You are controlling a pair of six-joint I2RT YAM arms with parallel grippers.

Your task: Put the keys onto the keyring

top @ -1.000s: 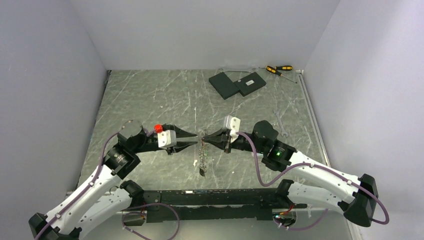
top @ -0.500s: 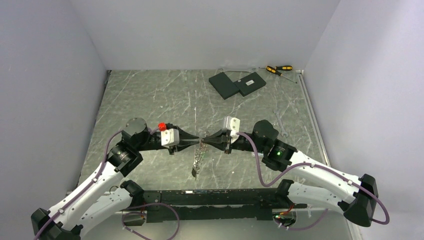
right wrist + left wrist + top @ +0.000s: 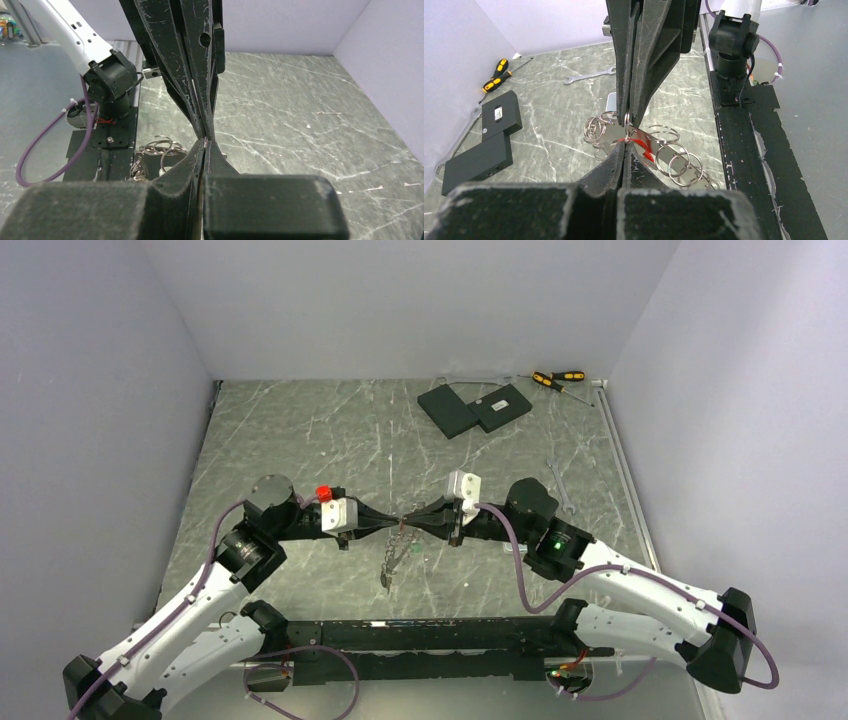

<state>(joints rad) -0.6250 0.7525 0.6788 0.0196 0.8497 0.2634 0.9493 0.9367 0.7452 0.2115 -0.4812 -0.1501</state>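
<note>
The keyring (image 3: 659, 146), a bunch of linked silver wire rings with a small red piece (image 3: 644, 150) among them, hangs at the middle of the top view, trailing down and slightly left from the point where the two hands meet tip to tip above the worktop (image 3: 300, 440). The right hand (image 3: 412, 521) is clenched on a small top ring, and the left hand (image 3: 398, 524) is clenched on the bunch right beside it. Two black slabs (image 3: 475, 408), two screwdrivers (image 3: 558, 379) and a wrench (image 3: 561, 490) lie well apart at the upper right.
</note>
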